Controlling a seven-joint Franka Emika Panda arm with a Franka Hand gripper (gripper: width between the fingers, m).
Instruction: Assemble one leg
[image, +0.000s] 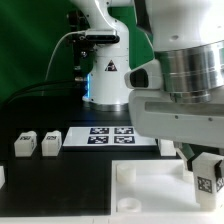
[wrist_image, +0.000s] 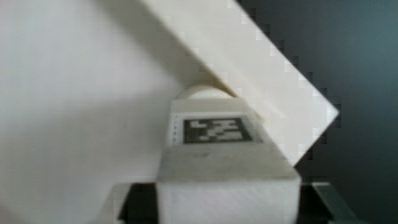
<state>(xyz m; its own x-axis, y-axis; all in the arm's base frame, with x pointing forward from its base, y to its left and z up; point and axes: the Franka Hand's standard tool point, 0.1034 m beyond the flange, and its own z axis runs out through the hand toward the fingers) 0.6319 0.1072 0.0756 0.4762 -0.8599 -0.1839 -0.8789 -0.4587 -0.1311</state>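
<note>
1. The large white tray (image: 140, 190) lies at the near edge of the black counter (image: 40, 115). A round socket shows near its corner, and as far as the exterior view shows, nothing sits in that socket.
2. Behind the tray the marker board (image: 110, 137) lies flat on the counter, its square tags facing up.
3. Toward the exterior view's left, two small white blocks (image: 36, 143) with tags stand just beside each other, well apart from the tray. A further white piece (image: 167, 146) shows just beyond the board's far end, partly hidden by the arm.
4. The robot's white base (image: 105, 75) stands at the back before a mostly green backdrop.
5. The hand (image: 200, 160) hangs low at the exterior view's right, over the tray's edge.
6. It is closed around the leg (image: 208, 176), a small white block whose tag faces the camera.
7. In the wrist view the leg (wrist_image: 217, 150) sits between the fingers (wrist_image: 134, 200), its tag plainly readable, its tip close against the tray's angled edge (wrist_image: 249, 70). Whether they touch I cannot tell.
</note>
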